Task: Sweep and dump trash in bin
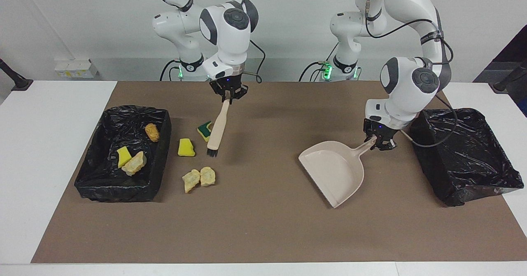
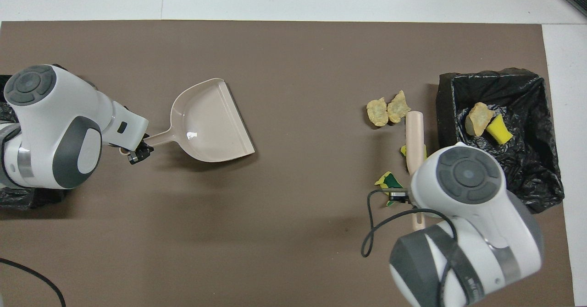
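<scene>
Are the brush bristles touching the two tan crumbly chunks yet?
Apart. The facing view shows bare mat between the brush bristles and the two tan chunks, which lie farther from the robots.

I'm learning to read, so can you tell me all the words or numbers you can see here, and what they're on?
No words or numbers can be read anywhere.
Dustpan: plain, no label.
Brush: plain, no label.
Bins: plain black liners, no print.
Boxes by the wall: any marks are too small to read.
</scene>
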